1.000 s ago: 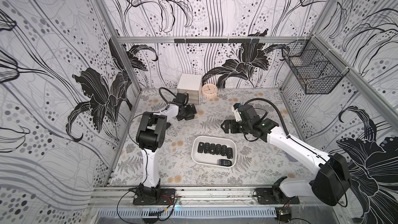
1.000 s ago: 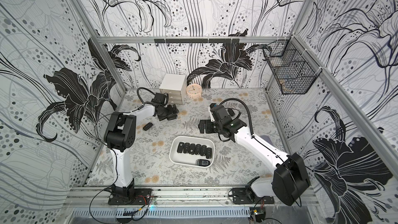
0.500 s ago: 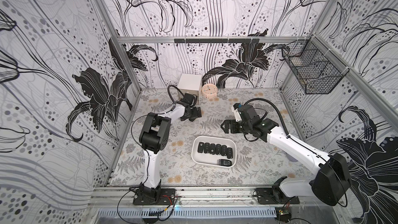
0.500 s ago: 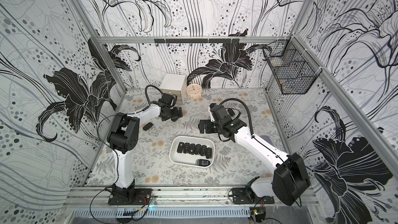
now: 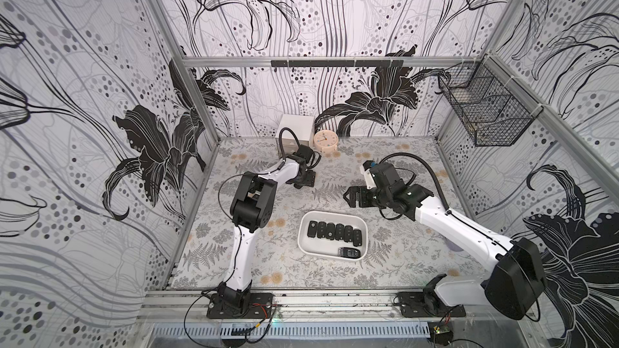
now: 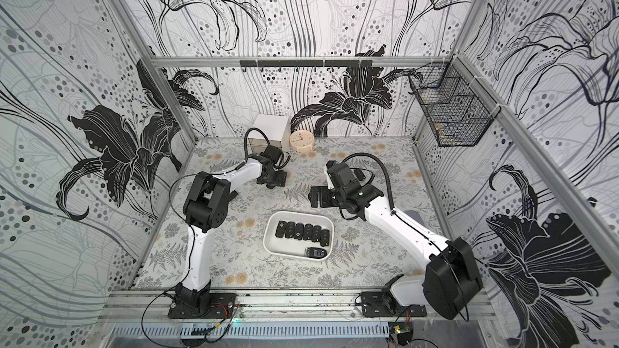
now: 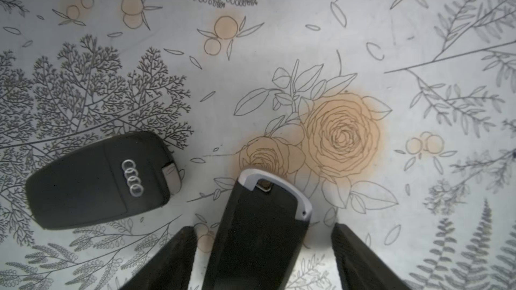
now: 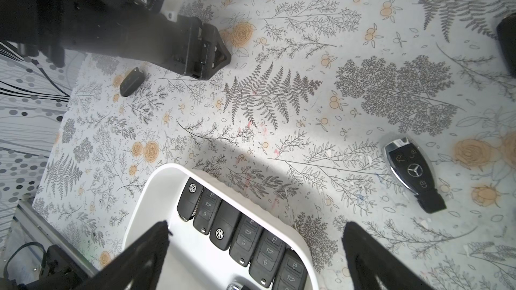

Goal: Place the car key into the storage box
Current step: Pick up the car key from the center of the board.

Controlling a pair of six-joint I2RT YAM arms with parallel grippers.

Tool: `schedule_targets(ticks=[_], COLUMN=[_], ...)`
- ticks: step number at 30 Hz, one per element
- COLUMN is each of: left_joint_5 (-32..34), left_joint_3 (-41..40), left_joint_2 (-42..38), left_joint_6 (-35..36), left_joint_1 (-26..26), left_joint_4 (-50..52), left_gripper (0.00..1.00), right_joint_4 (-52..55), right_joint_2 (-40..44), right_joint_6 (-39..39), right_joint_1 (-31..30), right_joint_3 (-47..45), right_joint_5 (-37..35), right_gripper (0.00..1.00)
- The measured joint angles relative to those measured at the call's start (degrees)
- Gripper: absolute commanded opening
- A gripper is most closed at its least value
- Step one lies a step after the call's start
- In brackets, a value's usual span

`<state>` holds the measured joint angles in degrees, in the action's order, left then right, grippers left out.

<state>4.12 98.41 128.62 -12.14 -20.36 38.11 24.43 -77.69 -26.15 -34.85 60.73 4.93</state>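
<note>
Car key (image 7: 258, 241) between fingers (image 7: 173, 260) of open left hand (image 7: 263, 227) (ungripped), right hand (image 8: 256, 224) open, empty

On the bench (image 5: 402, 262), the storage box (image 5: 321, 247) sits centre front, with a row of keys (image 5: 336, 231) side by side inside it and a single key (image 5: 349, 253) before them by the front rim. The right tool (image 5: 350, 195) stands behind its right end. Farther back and left, the left tool (image 7: 262, 227) straddles the car key (image 7: 268, 207), with a second key (image 7: 95, 179) just beside. The cabinet (image 5: 296, 125) and, to its right, the clock (image 5: 325, 138) line the back wall. A wire basket (image 5: 485, 118) hangs on the right wall.
</note>
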Motion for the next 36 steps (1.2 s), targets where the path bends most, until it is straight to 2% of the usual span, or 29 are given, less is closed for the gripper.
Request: schedule_targets(ticks=[4,9,11,13,17,22,28,36], left_joint_5=[0.98,1.44,1.46,1.46,1.42,0.57,-0.52,-2.51], left_joint_3=[1.25,2.08,2.14,2.14,1.68,-2.97,-8.61,-17.38], left_joint_2=[0.76,1.11,1.14,1.14,0.81,-3.02,-12.17,-25.88], left_joint_6=[0.74,1.31,1.38,1.29,0.81,-1.09,-3.98,-6.58], left_joint_1=[-0.48,-0.66,-0.66,-0.7,-0.7,-0.94,-1.84,-5.64], left_joint_4=[0.46,1.29,1.46,1.51,1.38,1.66,1.53,-0.04], left_gripper=[0.59,0.36,0.34,0.27,0.27,0.27,0.27,0.27], right_joint_4=[0.0,0.02,0.02,0.0,-0.02,-0.07,-0.07,0.39], right_joint_2=[0.0,0.0,0.0,0.02,0.02,0.02,0.33,4.0], right_joint_6=[0.0,0.0,0.0,0.0,-0.04,-0.5,-1.73,-4.11], right_joint_1=[0.0,0.0,0.0,0.0,0.0,0.0,-1.36,-6.05], right_joint_3=[0.0,0.0,0.0,0.0,0.0,-0.02,-0.48,-2.21], right_joint_5=[0.0,0.0,0.0,0.0,0.0,0.02,-0.85,-5.62], right_gripper=[1.0,1.0,1.0,1.0,1.0,1.0,1.0,1.0])
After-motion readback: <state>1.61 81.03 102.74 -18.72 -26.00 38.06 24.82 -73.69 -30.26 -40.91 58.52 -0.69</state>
